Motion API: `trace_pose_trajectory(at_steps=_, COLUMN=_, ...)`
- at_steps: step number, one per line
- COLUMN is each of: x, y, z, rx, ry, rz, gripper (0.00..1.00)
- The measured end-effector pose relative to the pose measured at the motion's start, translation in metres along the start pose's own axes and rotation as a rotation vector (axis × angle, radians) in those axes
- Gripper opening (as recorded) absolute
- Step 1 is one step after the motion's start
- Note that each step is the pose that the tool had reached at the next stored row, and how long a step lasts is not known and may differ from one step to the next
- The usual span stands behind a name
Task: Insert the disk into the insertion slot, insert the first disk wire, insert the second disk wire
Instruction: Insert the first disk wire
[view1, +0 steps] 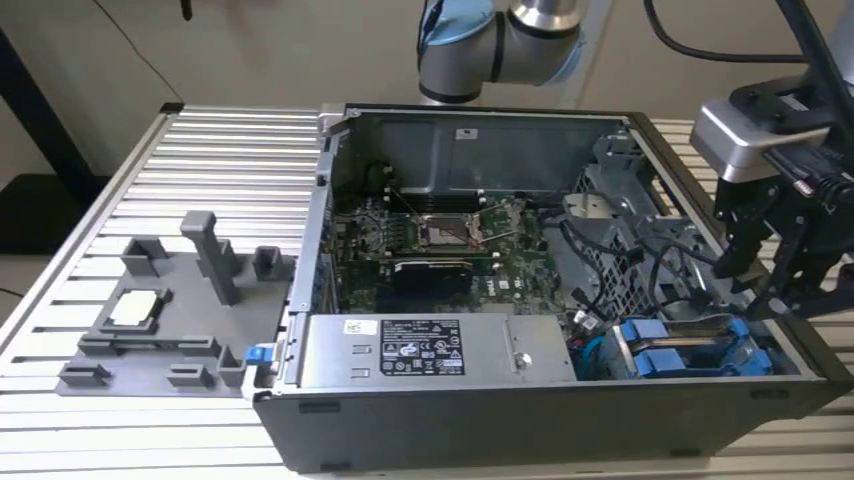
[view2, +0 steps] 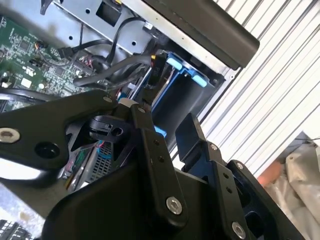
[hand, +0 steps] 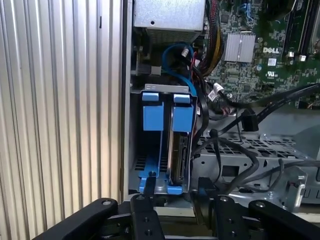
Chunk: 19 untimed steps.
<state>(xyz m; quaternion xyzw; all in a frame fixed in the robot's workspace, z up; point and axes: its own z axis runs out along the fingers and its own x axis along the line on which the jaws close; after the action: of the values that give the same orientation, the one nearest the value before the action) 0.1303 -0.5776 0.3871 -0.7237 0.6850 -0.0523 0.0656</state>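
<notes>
The disk (hand: 179, 159) stands on edge in the insertion slot (hand: 150, 165) of the drive cage, its blue bracket (hand: 183, 114) facing up beside a second blue bracket (hand: 152, 116). In the exterior view the disk (view1: 663, 360) sits at the case's front right corner. My gripper (view1: 750, 290) hangs over the right rim of the case, just above the disk. It is open, with nothing between its black fingers (hand: 142, 212). In the second wrist view the gripper (view2: 167, 125) points down at the blue bracket (view2: 182, 70). Black wires with a loose connector (hand: 248, 121) lie over the cage next to the disk.
The open computer case (view1: 534, 420) rests on a slatted metal table (view1: 227, 160). Inside are the motherboard (view1: 441, 240), a grey power supply box (view1: 427, 350) and a blue cable (hand: 177, 62). A grey fixture (view1: 160, 320) stands at the exterior view's left.
</notes>
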Motion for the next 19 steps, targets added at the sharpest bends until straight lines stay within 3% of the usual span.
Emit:
trace_pose_trajectory(at_steps=7, x=-0.0022, y=-0.0069, z=0.0021, rx=-0.0003, ry=-0.0032, rz=-0.019, gripper=0.47)
trace_pose_trajectory(at_steps=19, x=-0.0093, y=-0.0115, z=0.0067, rx=0.0024, ry=-0.0103, rz=-0.04, gripper=0.47)
